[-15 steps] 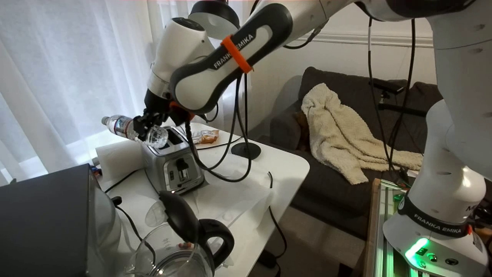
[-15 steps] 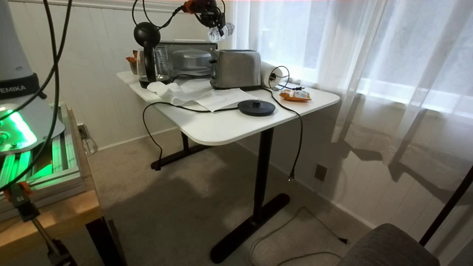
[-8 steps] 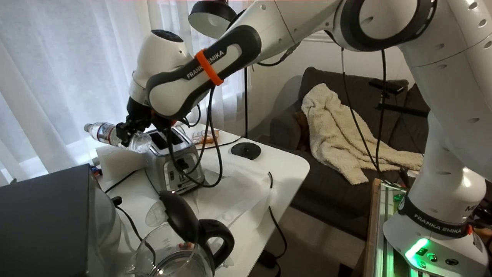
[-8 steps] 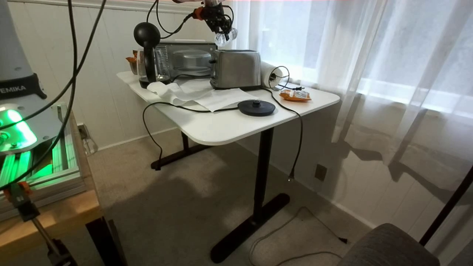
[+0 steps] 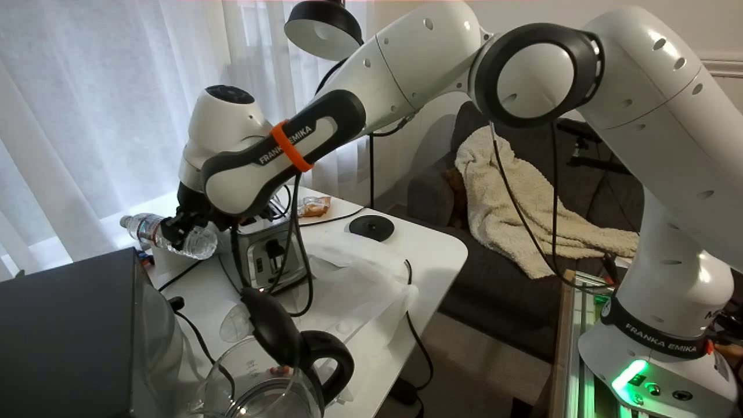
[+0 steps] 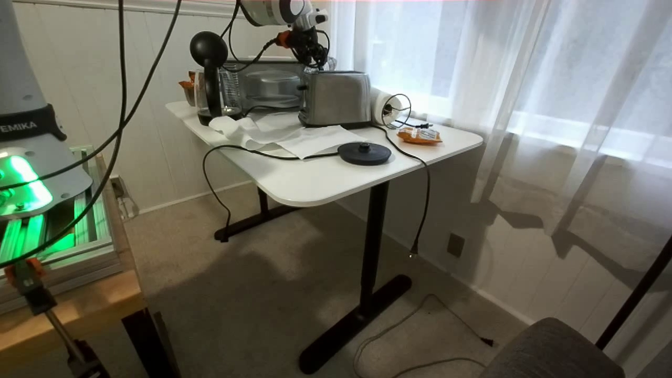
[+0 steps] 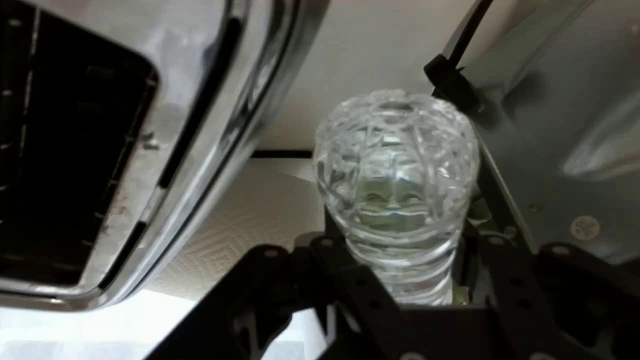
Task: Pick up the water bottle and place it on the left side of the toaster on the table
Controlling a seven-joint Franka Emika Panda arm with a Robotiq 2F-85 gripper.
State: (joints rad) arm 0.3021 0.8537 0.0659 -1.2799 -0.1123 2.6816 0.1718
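In the wrist view, from left: the toaster stands just left of the pincer; the pincer, closed to bottle width, clamps the water bottle at a tilt above the table; a dark grey box sits right of the pincer.

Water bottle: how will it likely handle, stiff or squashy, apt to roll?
The water bottle probably dents when squeezed: its clear, ribbed wall looks like thin plastic. Laid on its side, it would likely roll, being round. The pincer holds it by the body, both ends sticking out, so a bump might swivel it.
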